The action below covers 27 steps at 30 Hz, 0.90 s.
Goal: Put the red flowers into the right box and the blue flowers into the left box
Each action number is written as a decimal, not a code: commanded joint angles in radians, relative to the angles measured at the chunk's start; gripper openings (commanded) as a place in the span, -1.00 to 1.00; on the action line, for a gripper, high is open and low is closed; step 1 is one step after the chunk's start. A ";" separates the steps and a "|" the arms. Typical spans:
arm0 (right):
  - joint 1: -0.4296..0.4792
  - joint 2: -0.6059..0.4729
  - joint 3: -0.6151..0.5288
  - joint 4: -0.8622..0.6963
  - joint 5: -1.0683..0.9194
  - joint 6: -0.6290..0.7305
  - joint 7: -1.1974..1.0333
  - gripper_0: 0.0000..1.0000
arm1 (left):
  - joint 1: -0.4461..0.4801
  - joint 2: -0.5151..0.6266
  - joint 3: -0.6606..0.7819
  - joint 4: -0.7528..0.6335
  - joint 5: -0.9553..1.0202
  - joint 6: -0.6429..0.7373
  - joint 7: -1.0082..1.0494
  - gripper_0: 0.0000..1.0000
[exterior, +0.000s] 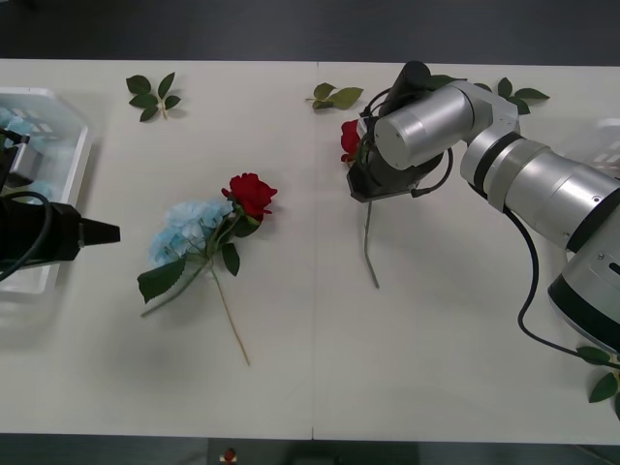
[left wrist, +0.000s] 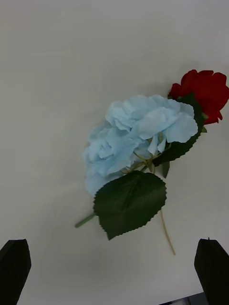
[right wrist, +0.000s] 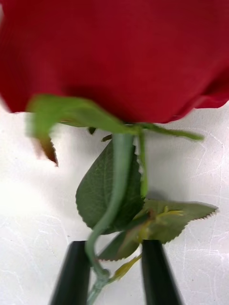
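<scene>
In the left box (exterior: pixel 68 170) lie blue flowers (exterior: pixel 12 118); right tool (right wrist: pixel 114 281) is closing around a rose stem (right wrist: pixel 114 190), left tool (left wrist: pixel 114 267) spread empty.

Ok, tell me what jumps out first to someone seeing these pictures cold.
The right tool at the table's far middle, its black fingers straddling the stem of a red rose. Next, the pale blue flower lying against a second red rose left of centre. The left tool hangs open beside them, by the left box.
</scene>
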<state>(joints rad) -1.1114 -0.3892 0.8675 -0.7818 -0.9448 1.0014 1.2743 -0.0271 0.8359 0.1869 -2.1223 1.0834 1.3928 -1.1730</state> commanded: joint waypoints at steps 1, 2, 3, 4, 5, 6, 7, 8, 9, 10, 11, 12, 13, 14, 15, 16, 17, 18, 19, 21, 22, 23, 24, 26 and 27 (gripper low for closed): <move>-0.045 0.030 -0.001 0.006 -0.009 0.000 0.019 -1.00 | -0.014 -0.072 -0.070 -0.084 -0.106 0.002 0.105 1.00; -0.045 0.030 -0.001 0.006 -0.011 0.000 0.019 -1.00 | -0.014 -0.089 -0.101 -0.096 -0.148 0.002 0.150 1.00; -0.047 0.032 -0.001 0.006 -0.011 0.000 0.019 -1.00 | -0.014 -0.096 -0.116 -0.105 -0.169 0.002 0.171 1.00; -0.047 0.032 -0.001 0.006 -0.011 0.000 0.020 -1.00 | -0.013 -0.113 -0.149 -0.119 -0.215 0.002 0.211 1.00; -0.045 0.032 -0.001 0.006 -0.011 0.000 0.020 -1.00 | -0.013 -0.127 -0.181 -0.134 -0.267 0.002 0.250 1.00; -0.047 0.030 -0.001 0.006 -0.008 0.002 0.020 -1.00 | -0.014 -0.139 -0.211 -0.145 -0.321 0.003 0.283 1.00; -0.047 0.030 -0.001 0.006 -0.005 0.000 0.020 -1.00 | -0.014 -0.147 -0.228 -0.148 -0.352 0.003 0.299 1.00; -0.047 0.030 -0.001 0.006 -0.002 0.002 0.020 -1.00 | -0.017 -0.161 -0.267 -0.153 -0.412 0.003 0.329 1.00; -0.047 0.029 -0.001 0.006 0.001 0.000 0.020 -1.00 | -0.020 -0.175 -0.302 -0.153 -0.471 0.003 0.355 1.00; -0.045 0.027 -0.001 0.006 0.001 0.000 0.020 -1.00 | -0.024 -0.181 -0.320 -0.153 -0.501 0.003 0.366 1.00; -0.047 0.024 -0.001 0.006 0.000 0.000 0.020 -1.00 | -0.025 -0.193 -0.356 -0.151 -0.573 0.003 0.388 1.00; -0.047 0.018 -0.001 0.006 -0.005 0.002 0.020 -1.00 | -0.025 -0.201 -0.403 -0.151 -0.669 0.003 0.408 1.00; -0.048 0.013 -0.001 0.003 -0.006 0.002 0.022 -1.00 | -0.027 -0.204 -0.431 -0.151 -0.721 0.003 0.417 1.00; -0.051 0.003 -0.001 -0.002 -0.011 0.002 0.023 -1.00 | -0.031 -0.205 -0.491 -0.148 -0.823 0.003 0.441 1.00; -0.057 -0.011 -0.001 -0.007 -0.016 0.008 0.030 -1.00 | -0.040 -0.207 -0.549 -0.136 -0.916 0.003 0.472 1.00; -0.062 -0.020 -0.001 -0.010 -0.017 0.014 0.033 -1.00 | -0.047 -0.207 -0.575 -0.127 -0.952 0.003 0.489 1.00; -0.070 -0.042 -0.001 -0.022 -0.029 0.025 0.039 -1.00 | -0.063 -0.210 -0.623 -0.108 -1.002 0.003 0.523 1.00; -0.077 -0.073 0.001 -0.036 -0.054 0.039 0.045 -1.00 | -0.080 -0.215 -0.652 -0.085 -1.027 0.002 0.555 1.00; -0.082 -0.089 0.001 -0.045 -0.068 0.048 0.050 -1.00 | -0.088 -0.219 -0.662 -0.076 -1.037 0.000 0.567 1.00; -0.107 -0.171 0.008 -0.091 -0.117 0.106 0.062 -1.00 | -0.111 -0.245 -0.679 -0.038 -1.054 -0.005 0.595 1.00; -0.111 -0.194 0.010 -0.106 -0.127 0.122 0.071 -1.00 | -0.114 -0.253 -0.679 -0.030 -1.053 -0.008 0.595 1.00; -0.116 -0.217 0.011 -0.125 -0.140 0.140 0.083 -1.00 | -0.120 -0.261 -0.679 -0.022 -1.056 -0.011 0.595 1.00; -0.130 -0.280 0.010 -0.163 -0.174 0.184 0.119 -1.00 | -0.131 -0.279 -0.679 -0.005 -1.063 -0.009 0.595 1.00; -0.145 -0.378 0.011 -0.212 -0.230 0.246 0.166 -1.00 | -0.148 -0.304 -0.679 0.027 -1.073 -0.009 0.593 1.00; -0.146 -0.404 0.011 -0.226 -0.244 0.260 0.178 -1.00 | -0.152 -0.310 -0.679 0.035 -1.077 -0.011 0.593 1.00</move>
<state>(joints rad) -1.1983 -0.6843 0.8917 -0.9572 -1.1518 1.2320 1.3331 -0.1518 0.5512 -0.5207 -2.0984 0.0322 1.3917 -0.5683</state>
